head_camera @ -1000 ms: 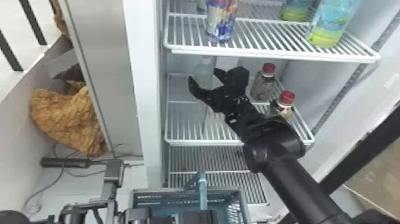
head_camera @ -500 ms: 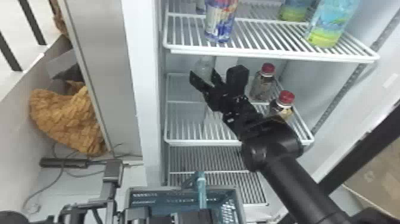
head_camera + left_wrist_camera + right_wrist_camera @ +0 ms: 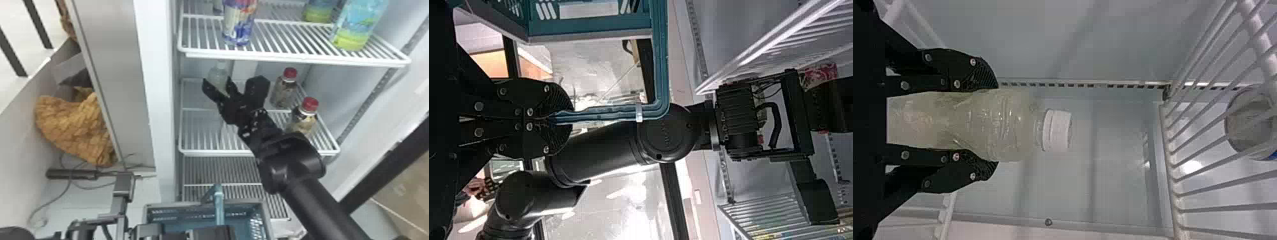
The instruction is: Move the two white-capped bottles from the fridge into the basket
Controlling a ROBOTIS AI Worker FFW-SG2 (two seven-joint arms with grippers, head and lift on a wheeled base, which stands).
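Observation:
My right gripper (image 3: 217, 83) is inside the fridge at the middle shelf, with a white-capped bottle (image 3: 218, 74) between its fingers. In the right wrist view, the right gripper (image 3: 988, 124) is shut on that clear bottle (image 3: 1008, 125), one finger on each side of its body and the white cap (image 3: 1057, 131) beyond the tips. At the bottom edge of the head view is my left arm (image 3: 220, 232), by the basket (image 3: 266, 220). The left wrist view has the left gripper (image 3: 560, 118) shut on the blue-green handle (image 3: 614, 112) of the basket (image 3: 589, 29).
Two red-capped bottles (image 3: 283, 89) (image 3: 308, 118) stand right of my right gripper on the middle shelf (image 3: 223, 152). Above, the upper shelf (image 3: 293, 59) carries several bottles, including a blue-labelled one (image 3: 239, 25). The fridge's left wall (image 3: 159, 95) stands beside the shelves.
The right gripper's fingers have drawn somewhat closer together around the white-capped bottle. Its arm has barely moved. The left arm and basket look much the same.

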